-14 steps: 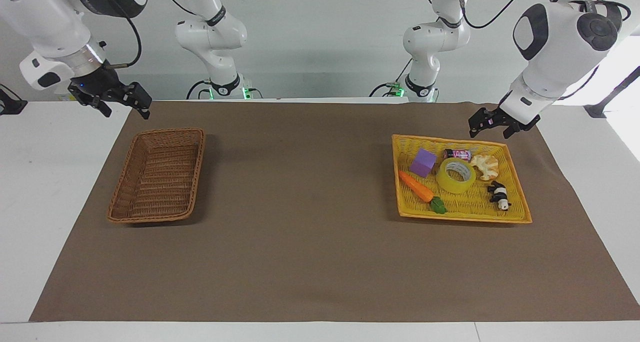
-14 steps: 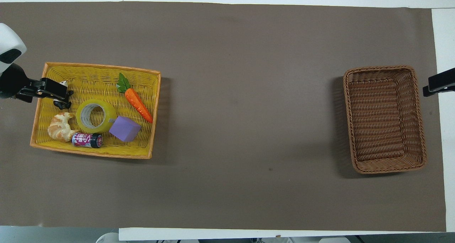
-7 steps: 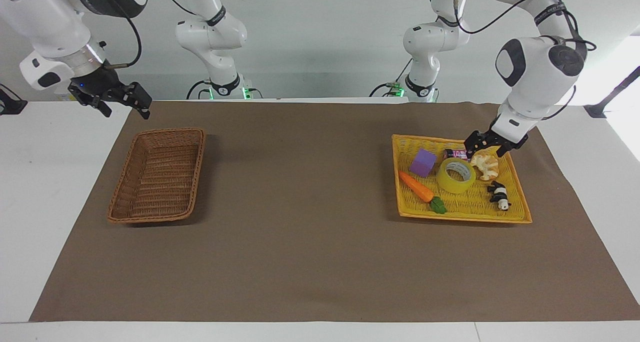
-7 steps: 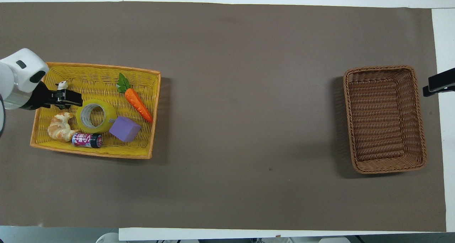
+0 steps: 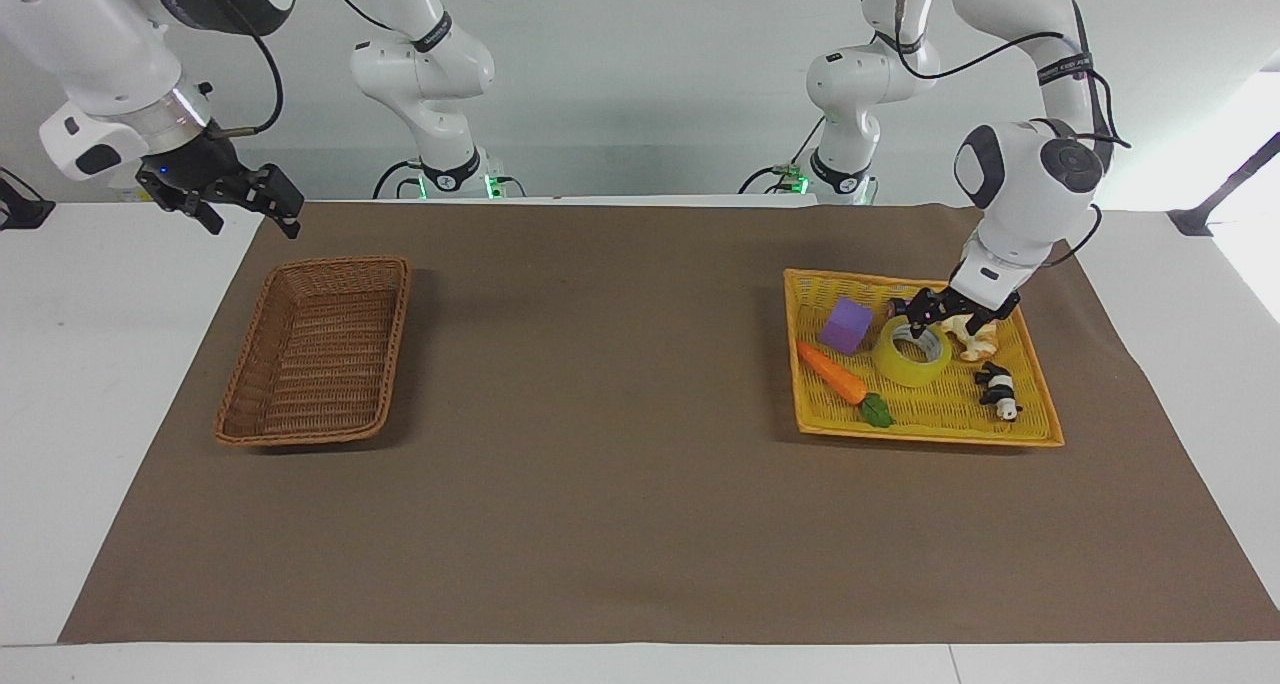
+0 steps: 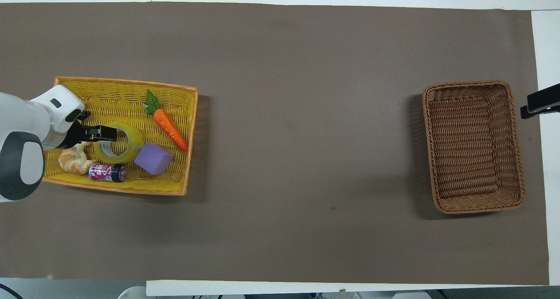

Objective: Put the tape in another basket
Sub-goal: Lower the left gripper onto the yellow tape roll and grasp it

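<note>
Yellow, see-through tape [image 5: 912, 352] lies flat in the yellow tray [image 5: 1030, 430] at the right of the facing view, lower left of centre in the overhead one, hemmed in by a purple block [image 5: 846, 325], a small can [image 6: 107, 172], a croissant [image 6: 74, 159], a carrot [image 5: 833, 374] and a toy panda [image 5: 999, 391]. The left tool [image 5: 925, 316] sits low over the roll's upper rim, on the side toward the robots; its fingers look parted, but whether they touch the roll I cannot tell. The right tool [image 5: 225, 192] waits in the upper left of the facing view, above the bench [image 5: 600, 524] beside the brown basket [image 5: 318, 349]; whether it is open or closed cannot be made out.

As I judge it, the main risk is crowding. The croissant and can lie just beside the roll, so a finger coming down off line could land on one of them, or pinch it along with the tape. A grip on only the thin wall of the roll might also let it swing or slip on the long carry to the brown basket at the other end.

Compared with half a second ago, the left arm has dropped and swung inward: then its tool hung near the tray's upper edge above the can and croissant, now it is down at the tape. The right arm and every object have stayed put.
</note>
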Controlling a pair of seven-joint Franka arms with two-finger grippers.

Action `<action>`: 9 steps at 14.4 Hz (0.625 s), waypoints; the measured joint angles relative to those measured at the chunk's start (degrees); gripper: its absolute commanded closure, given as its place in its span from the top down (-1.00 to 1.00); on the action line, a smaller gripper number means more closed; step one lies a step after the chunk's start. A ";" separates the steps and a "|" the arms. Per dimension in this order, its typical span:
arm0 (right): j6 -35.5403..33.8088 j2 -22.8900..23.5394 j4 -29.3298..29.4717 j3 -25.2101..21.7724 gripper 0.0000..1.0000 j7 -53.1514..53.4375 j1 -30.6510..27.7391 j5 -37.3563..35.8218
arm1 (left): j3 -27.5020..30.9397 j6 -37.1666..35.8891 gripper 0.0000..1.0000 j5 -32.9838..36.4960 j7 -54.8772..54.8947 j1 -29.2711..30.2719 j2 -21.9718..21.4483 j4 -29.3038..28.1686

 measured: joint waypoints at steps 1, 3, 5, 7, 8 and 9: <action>0.00 0.00 0.00 0.00 0.99 0.00 0.00 0.00 | 0.01 1.12 0.78 0.00 0.27 0.55 0.38 -0.78; 0.00 0.00 0.00 0.00 0.99 0.00 0.00 0.00 | 0.06 3.80 0.58 0.00 1.20 1.53 0.86 -2.70; 0.00 0.00 0.00 0.00 0.99 0.00 0.00 0.00 | 0.06 5.54 0.15 0.00 1.30 1.93 1.06 -4.06; 0.00 0.00 0.00 0.00 0.99 0.00 0.00 0.00 | 0.06 5.95 -0.22 0.00 1.20 1.98 1.26 -4.50; 0.00 0.00 0.00 0.00 0.99 0.00 0.00 0.00 | 0.06 6.00 -0.23 0.00 1.02 1.98 1.37 -4.54; 0.00 0.00 0.00 0.00 0.99 0.00 0.00 0.00 | 0.06 6.01 -0.23 0.00 0.90 1.98 1.49 -4.60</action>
